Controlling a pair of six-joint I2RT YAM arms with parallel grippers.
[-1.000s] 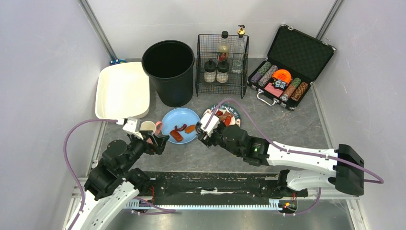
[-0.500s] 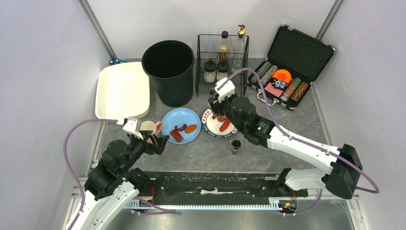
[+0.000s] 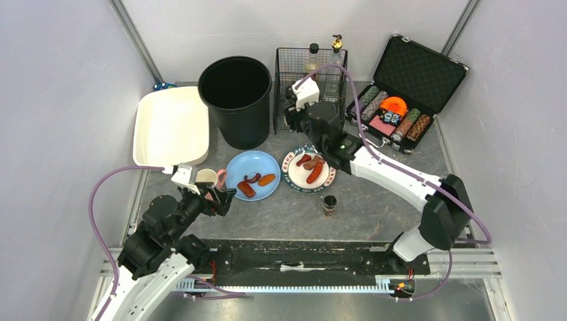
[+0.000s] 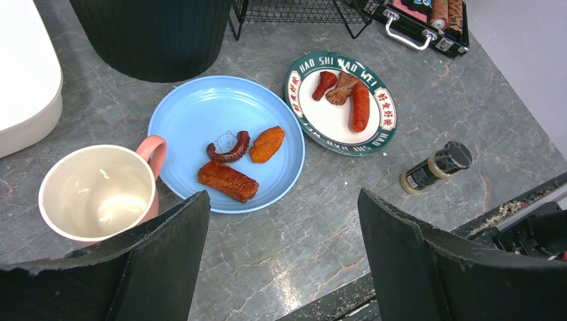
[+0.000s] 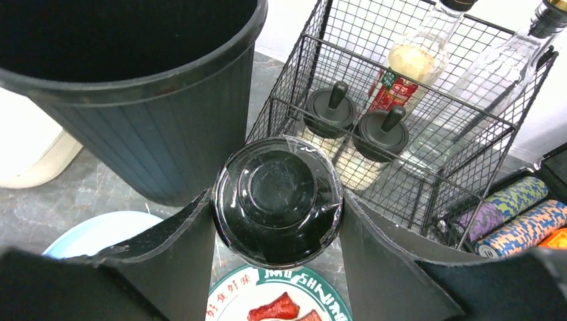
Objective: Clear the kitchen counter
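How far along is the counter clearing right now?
Not done yet: two shakers and two bottles sit in the wire basket. In hand: the right gripper holds a black-lidded container near it. Left: mug, blue plate, green-rimmed plate and spice jar are on the counter; left gripper is open.

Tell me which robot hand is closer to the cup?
Left. Left gripper sits beside the cup; right gripper, holding a jar, is far off by the wire basket.
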